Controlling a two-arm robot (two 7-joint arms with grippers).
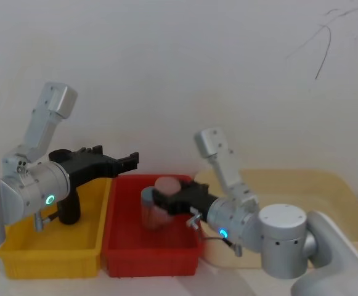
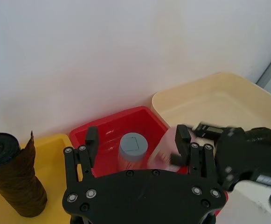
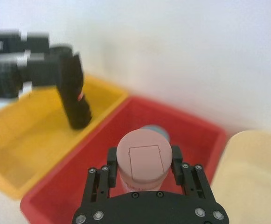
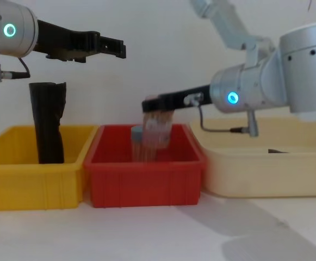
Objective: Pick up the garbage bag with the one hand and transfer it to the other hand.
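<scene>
Garbage bag (image 4: 47, 122): black roll, seemingly ragged-topped, upright in yellow bin (image 4: 16, 182).

The garbage bag (image 4: 47, 122) is a tall black roll standing upright in the yellow bin (image 4: 32, 179), its top ragged and flared, with a small red mark on its side visible from the right wrist. The left claw (image 4: 117, 50) hangs open above and apart from it. The right claw (image 1: 160, 200) is closed on a pink-capped bottle (image 3: 142, 161) over the red bin (image 1: 151, 256).
</scene>
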